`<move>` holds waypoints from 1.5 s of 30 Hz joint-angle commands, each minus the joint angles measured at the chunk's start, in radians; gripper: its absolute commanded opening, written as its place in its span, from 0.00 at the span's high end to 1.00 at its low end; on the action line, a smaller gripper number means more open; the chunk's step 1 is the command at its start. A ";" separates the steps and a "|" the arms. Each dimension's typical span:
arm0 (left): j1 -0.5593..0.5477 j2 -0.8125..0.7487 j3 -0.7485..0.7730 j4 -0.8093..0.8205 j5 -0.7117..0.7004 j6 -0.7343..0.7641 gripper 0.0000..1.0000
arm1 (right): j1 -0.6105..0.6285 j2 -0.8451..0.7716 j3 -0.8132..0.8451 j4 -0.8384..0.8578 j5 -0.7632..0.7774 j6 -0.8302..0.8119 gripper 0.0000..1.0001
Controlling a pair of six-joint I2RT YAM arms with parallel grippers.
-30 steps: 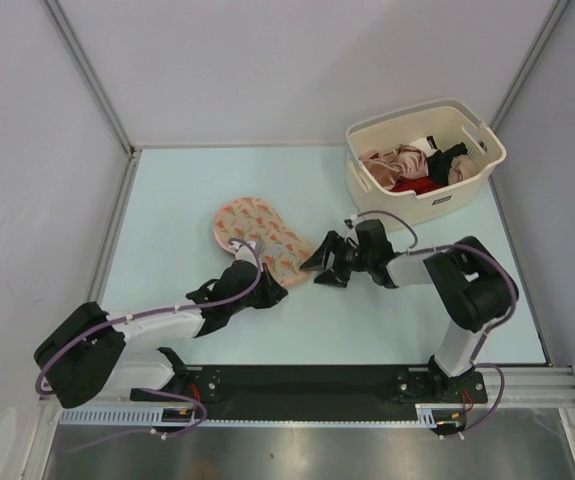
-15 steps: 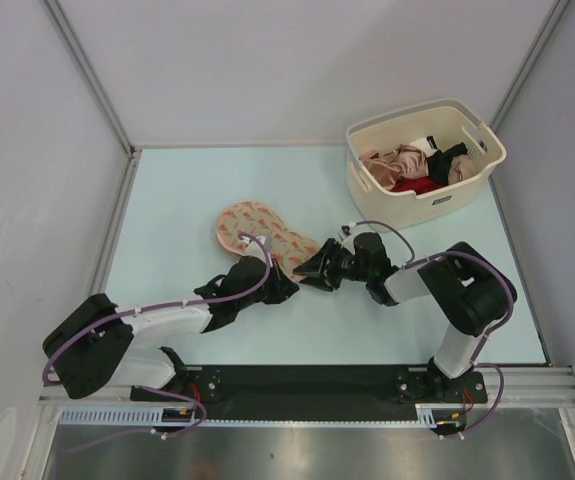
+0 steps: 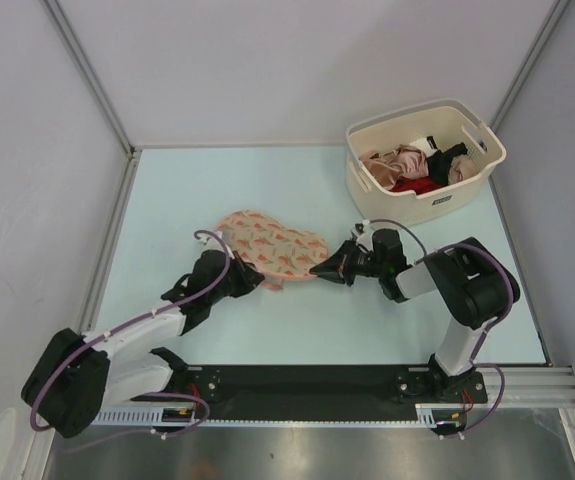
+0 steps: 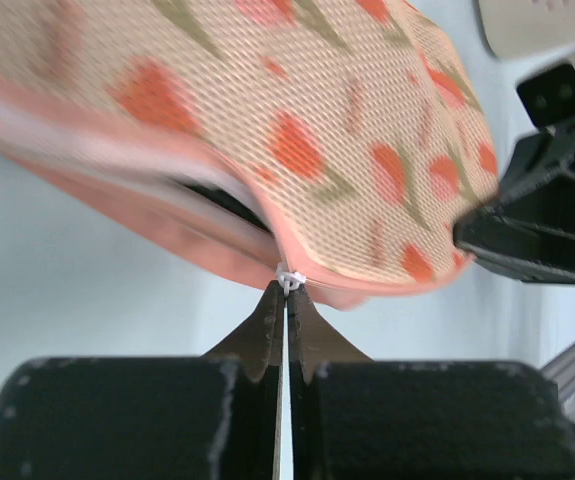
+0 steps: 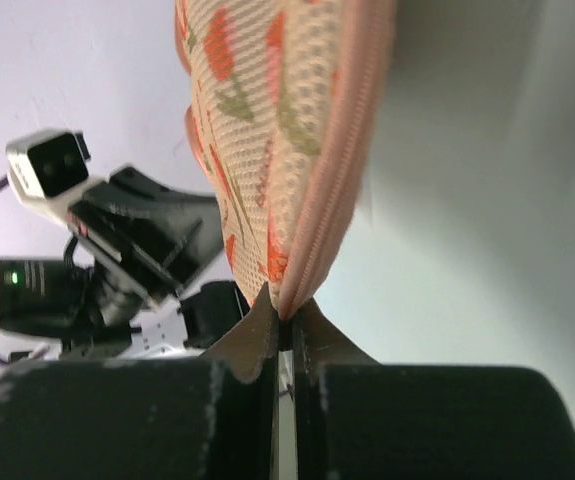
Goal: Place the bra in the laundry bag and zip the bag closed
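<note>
You are clenching the left fingers on the white zip pull of the bag, seen only at that wrist; the right fingers are pinching its zip edge.

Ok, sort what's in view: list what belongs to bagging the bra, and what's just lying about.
Job in hand:
laundry bag; left fingers, shut on its zip edge; right fingers, shut on its other end; dark cloth in the bag's gap, possibly the bra.

Lying about:
cream basket; pink garment, red garment and black garment inside it.
</note>
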 commanded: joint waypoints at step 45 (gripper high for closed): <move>-0.156 0.098 -0.015 0.232 0.115 -0.104 1.00 | 0.173 -0.008 0.172 -0.174 0.155 -0.069 0.65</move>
